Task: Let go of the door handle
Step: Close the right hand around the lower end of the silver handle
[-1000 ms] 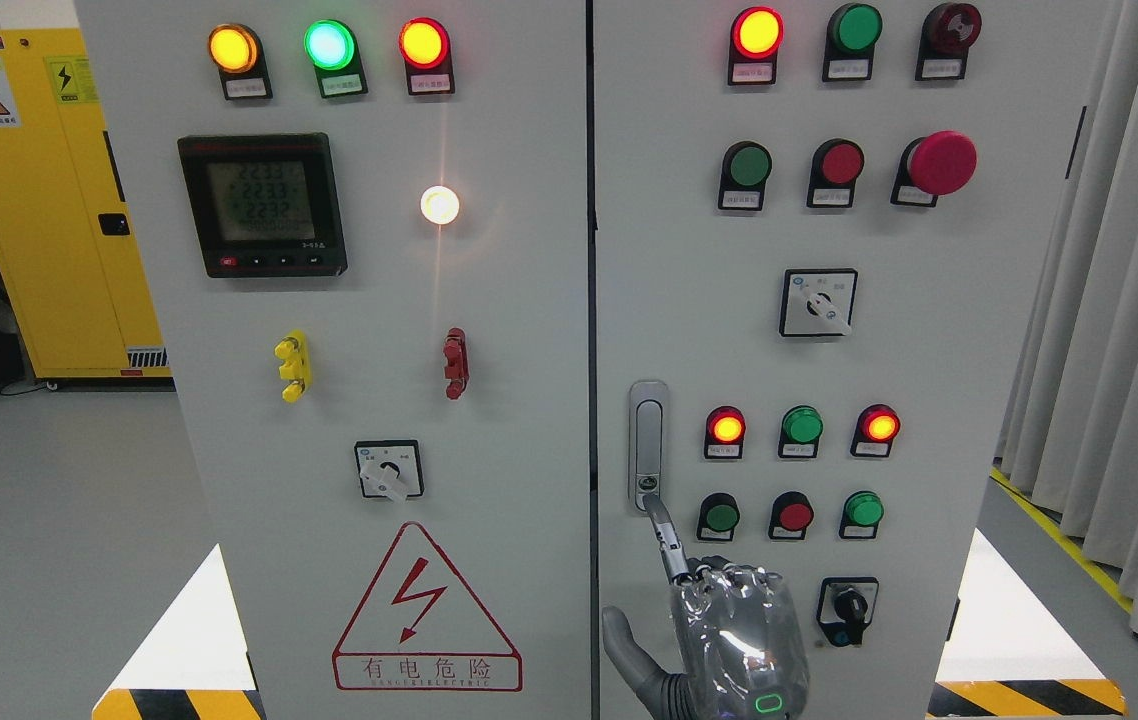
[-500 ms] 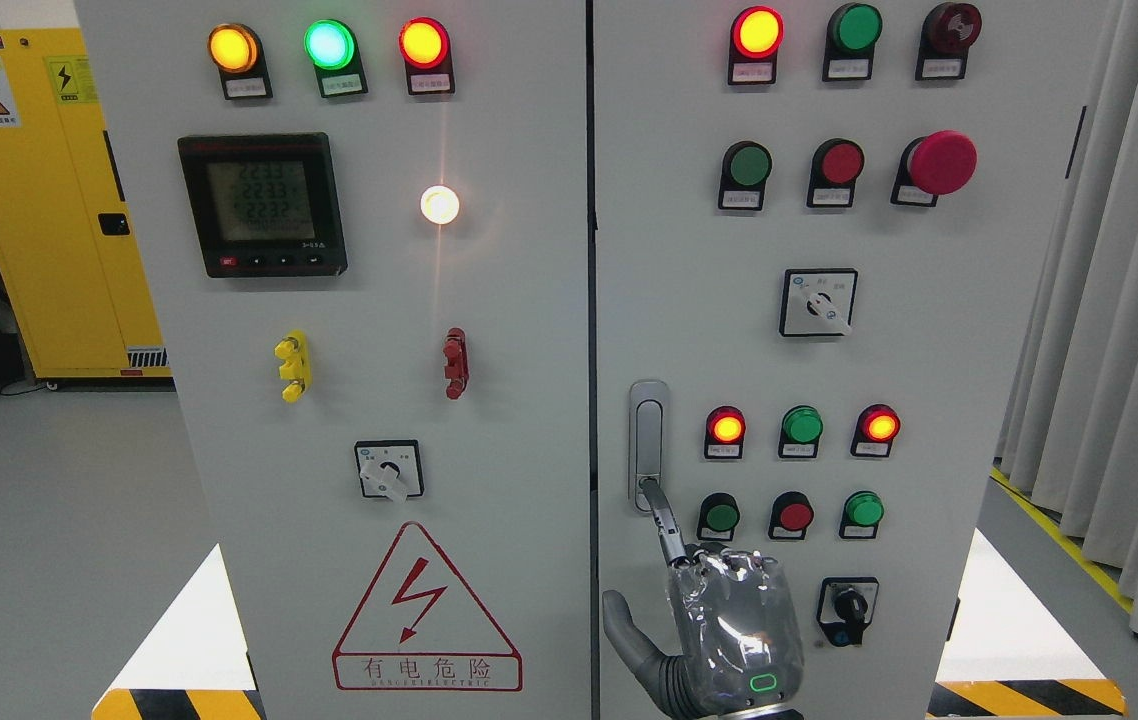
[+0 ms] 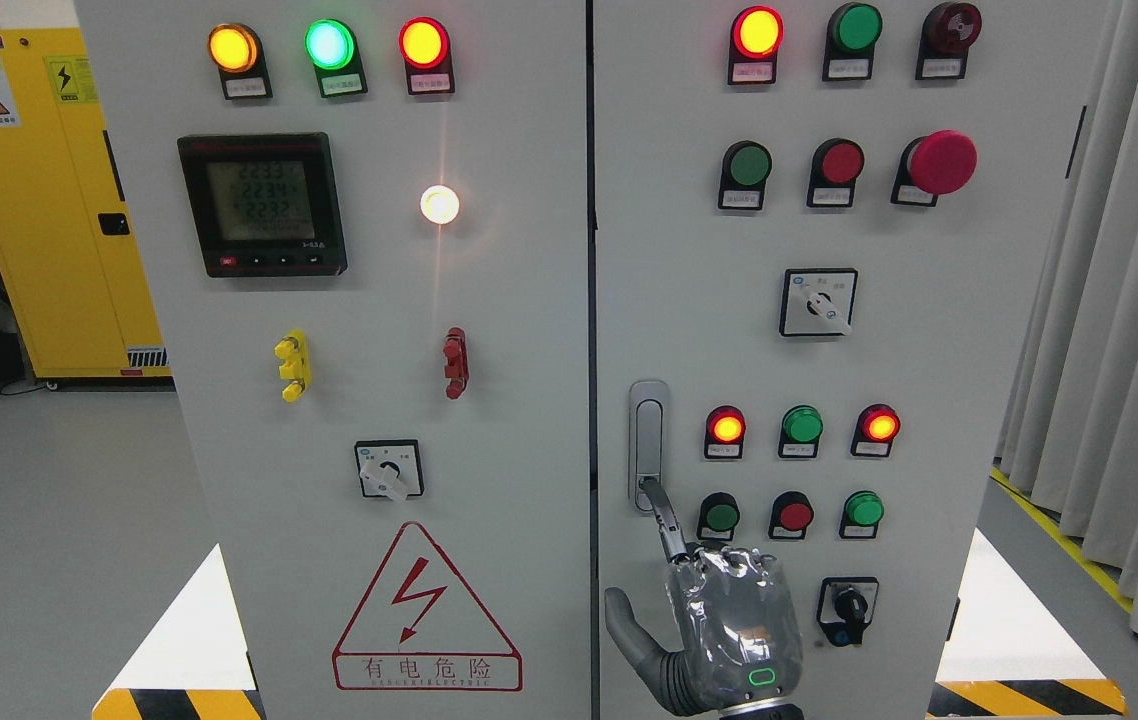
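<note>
The silver door handle (image 3: 648,435) stands upright in its recessed plate near the left edge of the right cabinet door (image 3: 929,380). My right hand (image 3: 729,620) comes up from the bottom edge, back of the hand toward the camera. Its index finger (image 3: 664,520) is stretched out and its tip touches the round lock button at the handle's lower end. The other fingers are curled into the palm and the thumb (image 3: 629,630) sticks out to the left. Nothing is grasped. The left arm is out of view.
Lit indicator lamps, push buttons (image 3: 794,515) and a black rotary switch (image 3: 847,608) crowd the door right of the hand. The left door (image 3: 379,380) carries a meter and a red warning triangle. A yellow cabinet (image 3: 39,200) stands far left, grey curtains (image 3: 1129,350) at right.
The right hand has shifted a little, and its index fingertip has moved from just below the lock button onto the button.
</note>
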`<action>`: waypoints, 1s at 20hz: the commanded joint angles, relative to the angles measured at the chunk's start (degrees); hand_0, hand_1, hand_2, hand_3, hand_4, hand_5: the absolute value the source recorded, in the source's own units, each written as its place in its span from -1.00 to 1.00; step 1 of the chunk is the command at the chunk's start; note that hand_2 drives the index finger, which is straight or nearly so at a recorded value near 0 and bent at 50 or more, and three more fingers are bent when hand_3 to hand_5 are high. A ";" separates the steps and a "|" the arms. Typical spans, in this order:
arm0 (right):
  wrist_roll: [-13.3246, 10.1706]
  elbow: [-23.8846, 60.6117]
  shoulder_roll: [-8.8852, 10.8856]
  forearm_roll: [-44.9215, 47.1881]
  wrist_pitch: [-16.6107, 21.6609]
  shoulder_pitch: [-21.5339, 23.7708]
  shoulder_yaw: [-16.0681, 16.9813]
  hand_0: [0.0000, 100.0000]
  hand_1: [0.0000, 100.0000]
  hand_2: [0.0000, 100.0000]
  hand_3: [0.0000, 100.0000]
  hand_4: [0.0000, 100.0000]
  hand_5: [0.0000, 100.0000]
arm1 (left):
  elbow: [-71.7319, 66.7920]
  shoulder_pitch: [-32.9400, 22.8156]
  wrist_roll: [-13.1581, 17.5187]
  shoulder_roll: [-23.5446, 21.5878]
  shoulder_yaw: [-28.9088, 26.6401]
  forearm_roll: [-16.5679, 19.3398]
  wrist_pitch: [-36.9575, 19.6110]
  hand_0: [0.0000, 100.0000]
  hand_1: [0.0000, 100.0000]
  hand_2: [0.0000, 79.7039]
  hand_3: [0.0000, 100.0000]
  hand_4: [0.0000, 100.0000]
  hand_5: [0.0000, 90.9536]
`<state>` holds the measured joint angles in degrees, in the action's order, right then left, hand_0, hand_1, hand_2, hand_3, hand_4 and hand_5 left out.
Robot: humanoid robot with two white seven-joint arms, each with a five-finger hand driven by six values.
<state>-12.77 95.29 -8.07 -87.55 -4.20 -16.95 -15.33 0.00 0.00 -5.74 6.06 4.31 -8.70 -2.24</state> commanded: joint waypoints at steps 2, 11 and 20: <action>0.20 -0.72 -0.01 0.02 -0.01 -0.19 0.21 -0.17 -0.39 -1.00 0.93 0.94 1.00 | 0.79 1.58 0.02 0.00 0.00 -0.01 0.04 -0.76 0.11 -1.00 -1.00 -1.00 -1.00; 0.56 -0.72 -0.01 0.02 0.16 -0.10 0.04 -0.16 -0.39 -1.00 0.93 0.95 1.00 | 0.79 1.58 0.02 0.00 0.00 -0.01 0.04 -0.76 0.11 -1.00 -1.00 -1.00 -1.00; 1.96 -0.72 -0.10 0.02 0.07 0.07 -0.05 -0.15 -0.39 -1.00 0.97 0.95 1.00 | 0.79 1.58 0.02 0.00 0.00 0.08 0.04 -0.76 0.11 -1.00 -1.00 -1.00 -1.00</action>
<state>-11.40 94.73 -8.13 -87.54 -4.08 -17.01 -15.30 0.00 0.00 -5.74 6.06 4.31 -8.69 -2.24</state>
